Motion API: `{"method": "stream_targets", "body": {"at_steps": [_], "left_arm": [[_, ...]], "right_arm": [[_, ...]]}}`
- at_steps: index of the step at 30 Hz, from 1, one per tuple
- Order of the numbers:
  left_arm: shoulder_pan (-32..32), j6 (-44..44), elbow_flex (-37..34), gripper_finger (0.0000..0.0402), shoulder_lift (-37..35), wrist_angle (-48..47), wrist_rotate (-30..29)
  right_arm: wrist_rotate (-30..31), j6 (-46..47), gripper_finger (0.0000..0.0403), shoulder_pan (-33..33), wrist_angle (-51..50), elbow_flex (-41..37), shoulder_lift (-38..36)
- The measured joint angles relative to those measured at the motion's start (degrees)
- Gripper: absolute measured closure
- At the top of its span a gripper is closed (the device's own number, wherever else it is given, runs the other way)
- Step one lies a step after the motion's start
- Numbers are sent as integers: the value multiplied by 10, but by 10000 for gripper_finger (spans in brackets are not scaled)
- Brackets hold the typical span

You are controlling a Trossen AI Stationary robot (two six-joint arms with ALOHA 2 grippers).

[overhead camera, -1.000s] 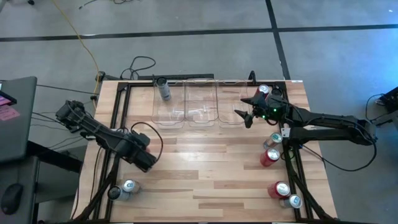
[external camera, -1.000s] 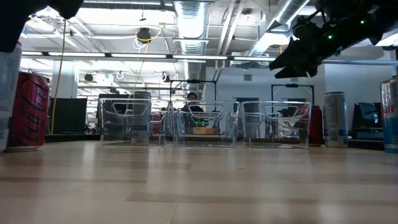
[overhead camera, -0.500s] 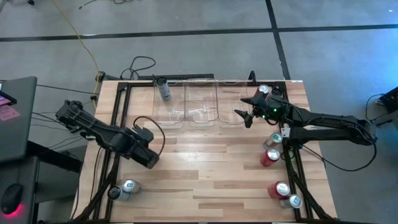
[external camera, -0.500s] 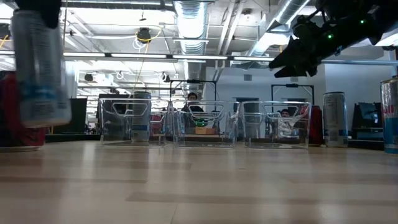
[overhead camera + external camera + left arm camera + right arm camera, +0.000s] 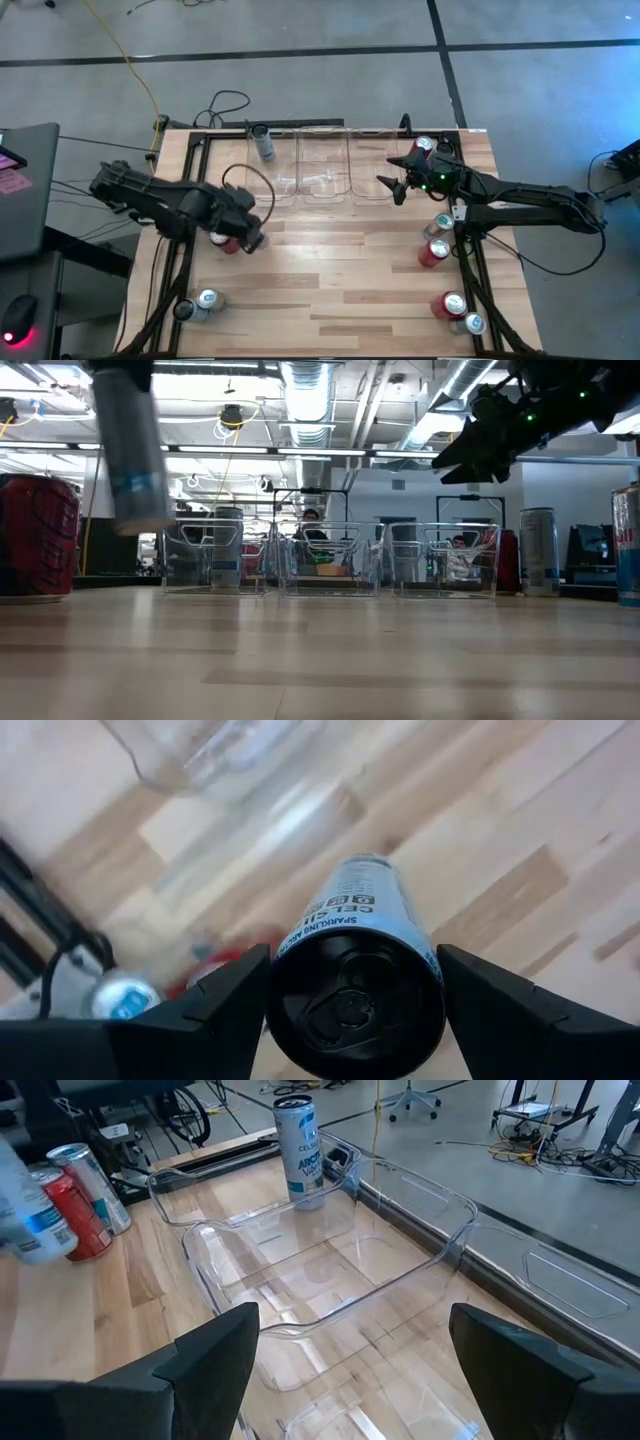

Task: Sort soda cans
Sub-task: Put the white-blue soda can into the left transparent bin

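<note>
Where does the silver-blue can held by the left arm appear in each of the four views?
High view: hidden under the left gripper, left of centre.
Low view: silver-blue can hangs upper left, off the table.
Left wrist view: centre, between the jaws.
Right wrist view: blurred at the left edge.
Shared landmark: the clear bins, beyond the can.
</note>
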Motion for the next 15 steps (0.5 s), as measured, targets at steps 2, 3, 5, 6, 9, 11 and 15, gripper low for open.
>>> {"method": "stream_targets", "body": {"at_steps": [2,3,5,6,9,11,15], "left_arm": [[18,21,21,145,0,0,-4],[28,32,32,145,0,-1,-4],[50,54,52,145,0,-1,-4],[62,65,62,145,0,-1,-4],[103,103,89,145,0,-1,-11],[135,132,107,145,0,0,-16],[210,203,133,145,0,10,-23]], "right_arm": [[0,3,53,0,-1,0,0],[0,3,53,0,-2,0,0],[0,4,53,0,-3,0,0],[0,4,53,0,-3,0,0],[0,4,53,0,-2,0,0],[0,4,53,0,-2,0,0],[0,4,53,0,-2,0,0]]}}
